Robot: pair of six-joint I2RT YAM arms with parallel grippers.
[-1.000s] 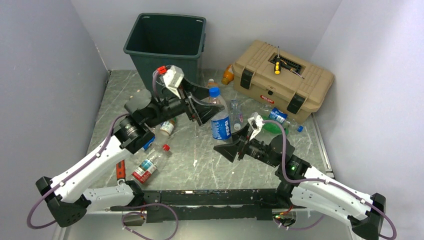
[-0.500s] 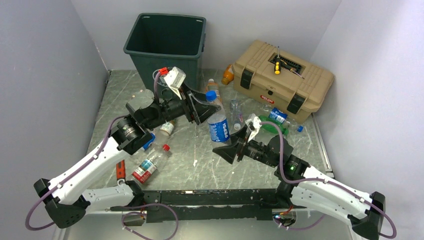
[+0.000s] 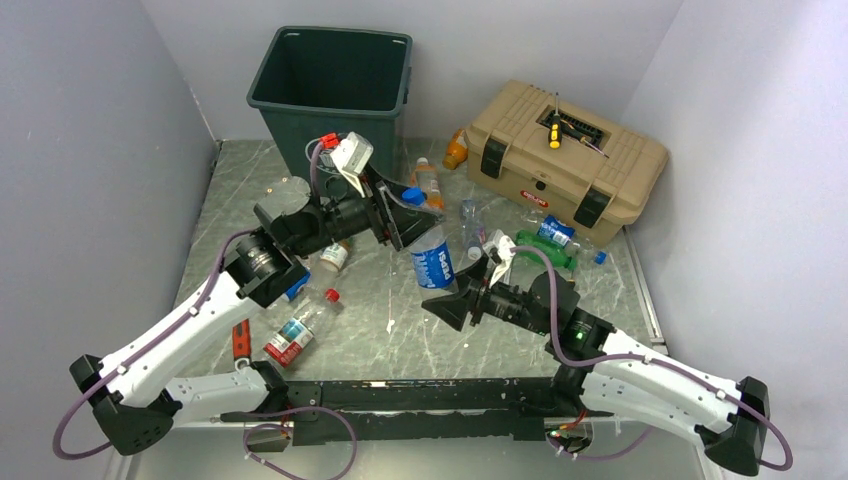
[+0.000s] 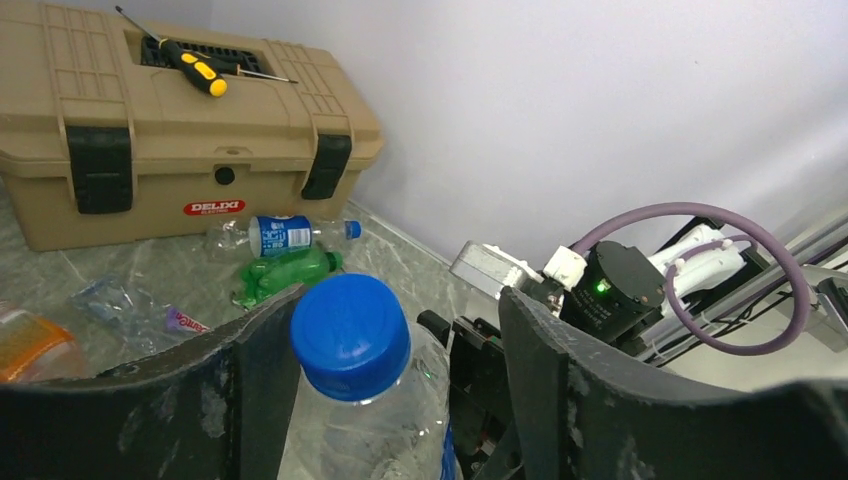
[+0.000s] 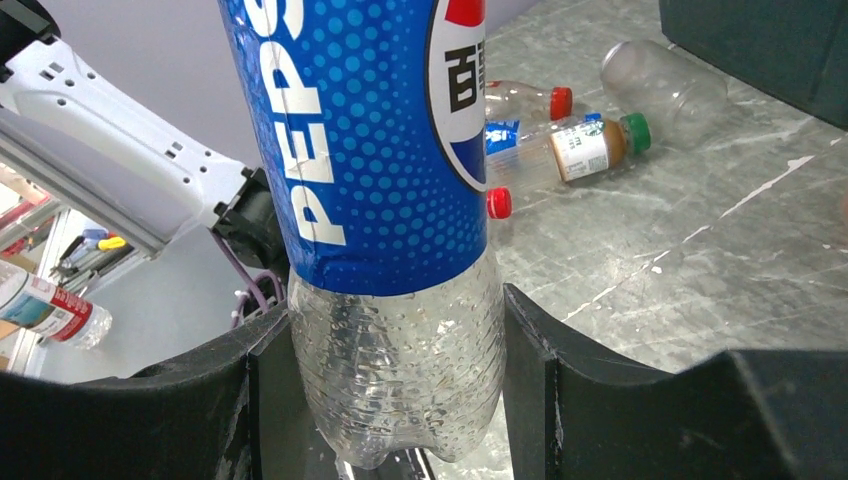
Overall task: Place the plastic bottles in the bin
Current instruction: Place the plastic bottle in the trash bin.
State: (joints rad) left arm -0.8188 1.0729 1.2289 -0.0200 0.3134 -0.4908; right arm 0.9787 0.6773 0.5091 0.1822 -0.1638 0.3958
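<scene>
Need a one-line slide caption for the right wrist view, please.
Right pincer clamping the base of a Pepsi bottle, other bottles lying on the table behind.
</scene>
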